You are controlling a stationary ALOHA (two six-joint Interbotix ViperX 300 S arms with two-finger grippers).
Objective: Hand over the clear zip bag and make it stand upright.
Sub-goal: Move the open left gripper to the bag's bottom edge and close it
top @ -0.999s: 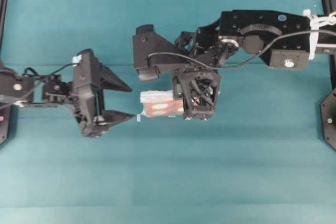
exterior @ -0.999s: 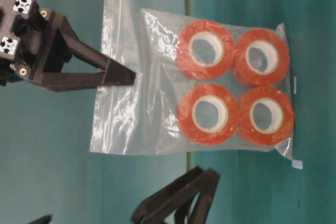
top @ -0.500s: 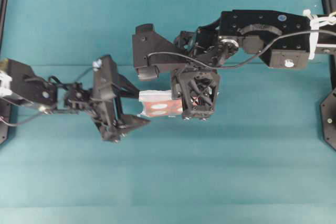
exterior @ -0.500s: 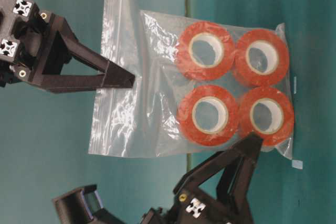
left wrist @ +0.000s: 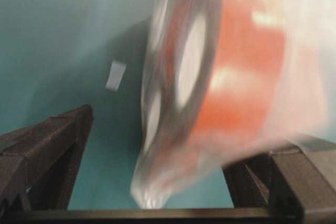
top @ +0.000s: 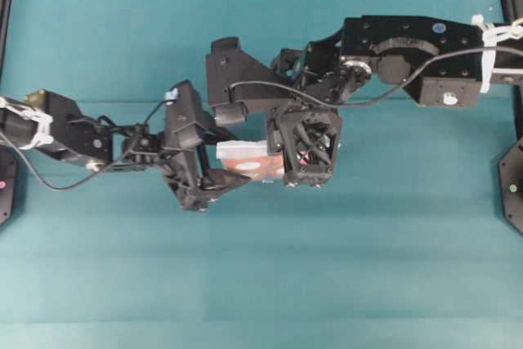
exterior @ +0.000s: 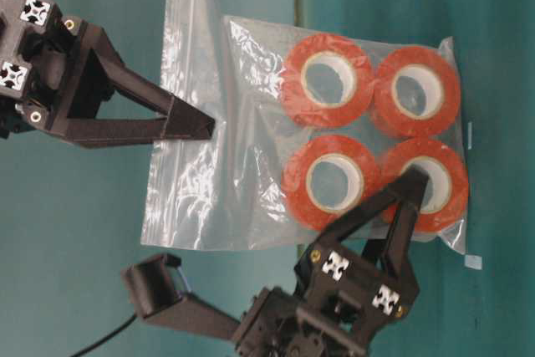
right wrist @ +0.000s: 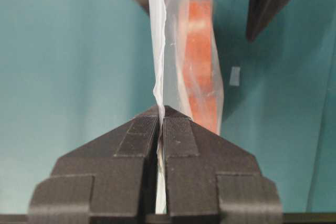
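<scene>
A clear zip bag [exterior: 251,135] hangs in the air above a teal worktop [top: 368,267], near the middle of the scene. It is transparent and crinkly, and holds four orange-red rolls [exterior: 372,131] with white cores, packed two by two at one end. The table-level view appears turned on its side, so there the rolls sit to the right and the empty, flat part of the bag to the left. The right end effector [exterior: 205,127] is clenched on that empty part, close to the bag's edge; its wrist view shows the two black fingers [right wrist: 131,145] pressed together with the thin plastic pinched between them and the rolls hanging beyond. The left end effector [top: 225,165] is spread wide and grips nothing. Seen from overhead, it comes in from the left and its fingers straddle the roll end of the bag. In its own blurred wrist view, one dark finger [left wrist: 44,156] stands on each side of the bag's corner, and whether either touches the plastic cannot be told. A small pale scrap [left wrist: 115,75] lies on the worktop just beside the bag's roll end.
</scene>
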